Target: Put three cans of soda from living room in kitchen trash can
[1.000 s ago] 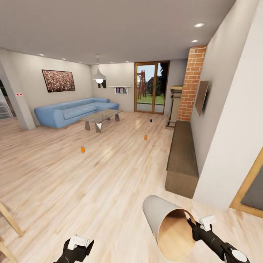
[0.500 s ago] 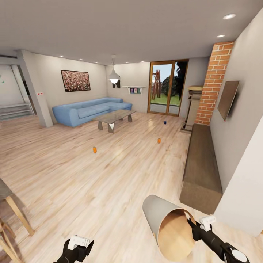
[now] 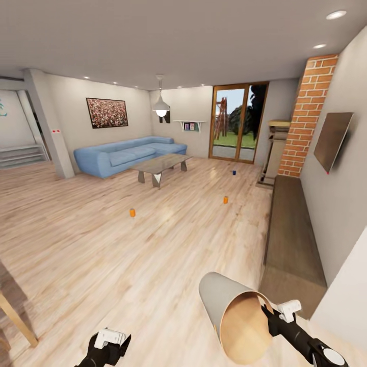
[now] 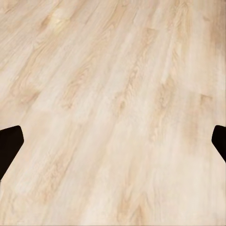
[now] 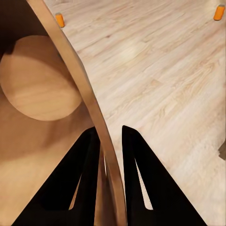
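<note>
Three soda cans stand far ahead on the living room's wood floor: an orange can [image 3: 132, 212] to the left, a second orange can [image 3: 225, 200] further right, and a dark blue can [image 3: 234, 172] beyond it near the glass doors. My right gripper [image 3: 267, 313] is shut on the rim of the grey trash can [image 3: 224, 300], which is tilted so that its coppery inside faces me. In the right wrist view the fingers [image 5: 87, 155] pinch the bin's rim [image 5: 80, 80], and both orange cans [image 5: 60, 20] [image 5: 219, 12] show small beyond it. My left gripper [image 3: 109, 344] is open, empty, over bare floor [image 4: 113, 117].
A blue corner sofa [image 3: 122, 155] and a grey-brown coffee table [image 3: 160, 164] stand at the back left. Along the right wall run a long dark low cabinet [image 3: 293, 229], a brick fireplace [image 3: 306, 122] and a wall TV [image 3: 332, 140]. A wooden furniture leg [image 3: 15, 316] shows at the near left.
The whole view has swung, so the camera moved: the room shifted rightward and the right wall came nearer. Both grippers and the held bin keep their places in the view.
</note>
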### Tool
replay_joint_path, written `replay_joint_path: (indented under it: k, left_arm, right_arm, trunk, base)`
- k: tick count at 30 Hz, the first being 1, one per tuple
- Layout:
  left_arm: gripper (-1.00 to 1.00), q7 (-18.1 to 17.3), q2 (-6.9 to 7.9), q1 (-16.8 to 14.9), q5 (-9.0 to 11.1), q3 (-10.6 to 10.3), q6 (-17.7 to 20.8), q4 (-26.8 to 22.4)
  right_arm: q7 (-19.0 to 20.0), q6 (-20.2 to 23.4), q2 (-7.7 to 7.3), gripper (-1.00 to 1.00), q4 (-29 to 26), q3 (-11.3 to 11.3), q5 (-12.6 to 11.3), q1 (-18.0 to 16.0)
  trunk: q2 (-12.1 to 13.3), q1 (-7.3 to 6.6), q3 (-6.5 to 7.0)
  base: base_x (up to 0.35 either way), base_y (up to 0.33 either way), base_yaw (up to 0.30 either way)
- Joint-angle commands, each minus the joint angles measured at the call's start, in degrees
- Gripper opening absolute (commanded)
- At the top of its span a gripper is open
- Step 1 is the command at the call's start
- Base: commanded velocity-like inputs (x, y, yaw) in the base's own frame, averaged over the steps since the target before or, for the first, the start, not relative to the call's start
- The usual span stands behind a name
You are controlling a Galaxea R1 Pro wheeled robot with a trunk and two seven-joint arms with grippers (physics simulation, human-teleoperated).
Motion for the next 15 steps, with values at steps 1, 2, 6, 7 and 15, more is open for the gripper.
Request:
replay_joint_path:
  k: [1, 2, 6, 7, 15]
  left_arm:
    - [1.00, 0.0, 0.00, 0.0, 0.0, 0.0, 0.0, 0.0]
    - [1.00, 0.0, 0.00, 0.0, 0.0, 0.0, 0.0, 0.0]
    - [1.00, 0.0, 0.00, 0.0, 0.0, 0.0, 0.0, 0.0]
    - [1.00, 0.0, 0.00, 0.0, 0.0, 0.0, 0.0, 0.0]
    - [1.00, -0.1, 0.00, 0.0, 0.0, 0.1, 0.0, 0.0]
  right_arm:
    - [0.6, 0.1, 0.01, -1.00, -0.1, -0.1, -0.6, 0.0]
    - [0.7, 0.1, 0.01, -1.00, -0.1, -0.2, -0.6, 0.0]
    - [0.6, 0.1, 0.01, -1.00, -0.1, -0.2, -0.6, 0.0]
    - [0.6, 0.1, 0.01, -1.00, -0.1, -0.2, -0.6, 0.0]
    - [0.6, 0.1, 0.01, -1.00, -0.1, -0.2, -0.6, 0.0]
  trunk:
    - [0.0, 0.00, 0.01]
    - [0.0, 0.00, 0.01]
    - [0.0, 0.00, 0.01]
    - [0.0, 0.00, 0.01]
    - [0.0, 0.00, 0.01]
  base:
    - [0.325, 0.000, 0.001]
    - [0.325, 0.000, 0.000]
    - [0.325, 0.000, 0.000]
    - [0.325, 0.000, 0.000]
    - [0.302, 0.084, 0.000]
